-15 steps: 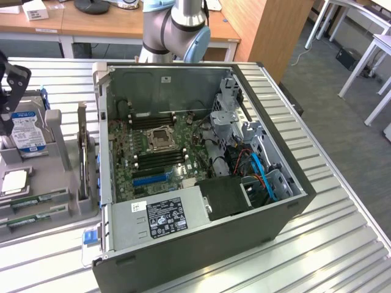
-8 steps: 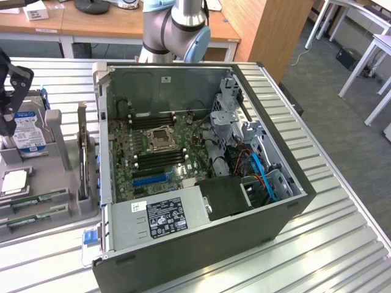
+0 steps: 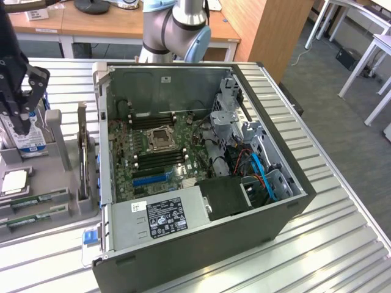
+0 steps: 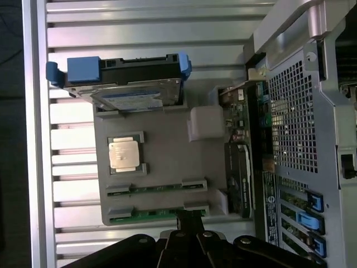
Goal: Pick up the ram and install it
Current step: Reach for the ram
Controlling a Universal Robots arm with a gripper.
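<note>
**Exterior and wrist views, read from the exterior view's left to its right.** At ten o'clock from the open computer case [image 3: 201,244], the gripper [image 3: 22,124] hung above the grey parts tray [image 3: 64,183]. Its fingers were pressed together with nothing between them. The ram [image 3: 33,218] stood on its long edge in the tray's outermost slot, at about eight o'clock from the case. A second ram stick [image 3: 36,199] sat just beside it, with the CPU chip [image 3: 13,182] and the hard drive [image 3: 27,137] farther in. In the wrist view the closed fingertips lined up over that outer stick [image 4: 159,213].

We judged the main hazard to be a descent with the fingers together: they would press on the board instead of straddling it. A small sideways error could also catch the neighbouring stick, since the two lay so close.

Inside the case, the memory slots [image 3: 160,160] flanked the CPU socket [image 3: 162,139] at the dial's centre. We judged that a tilted or off-line stick there could jam rather than seat. The blue cables [image 3: 259,171] at three o'clock seemed well apart from that path.
</note>
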